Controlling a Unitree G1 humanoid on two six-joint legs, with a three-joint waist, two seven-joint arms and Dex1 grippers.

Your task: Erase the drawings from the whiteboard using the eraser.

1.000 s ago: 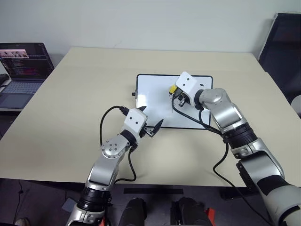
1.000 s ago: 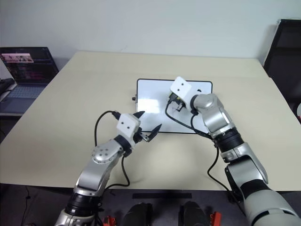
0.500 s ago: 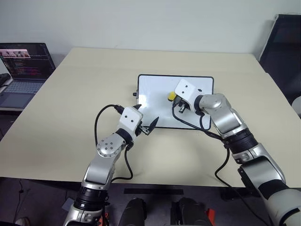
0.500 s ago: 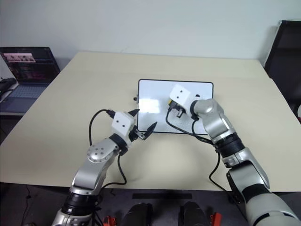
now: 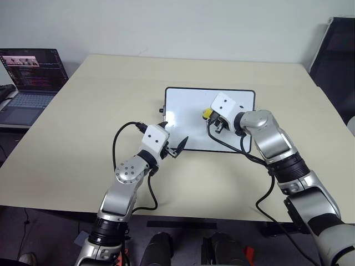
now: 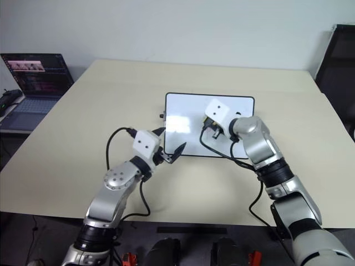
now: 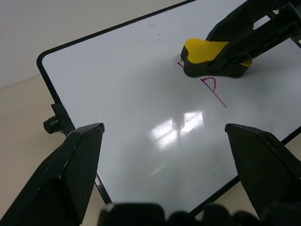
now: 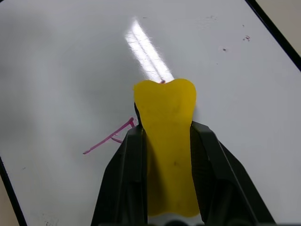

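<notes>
Beige table (image 5: 83, 122) carrying the whiteboard (image 5: 188, 119), which lies flat beneath and ahead of both grippers. A laptop (image 5: 28, 80) stands well to the left of the left gripper, on a separate surface. The left gripper (image 5: 173, 139), fingers (image 7: 70, 165) spread wide and holding nothing, sits over the whiteboard's near left corner. The right gripper (image 8: 164, 155), clamped on the eraser (image 8: 167, 141), presses its dark base to the board. The drawings (image 7: 211, 89), a purplish "P" stroke, lie just beside the eraser, on its near side.
</notes>
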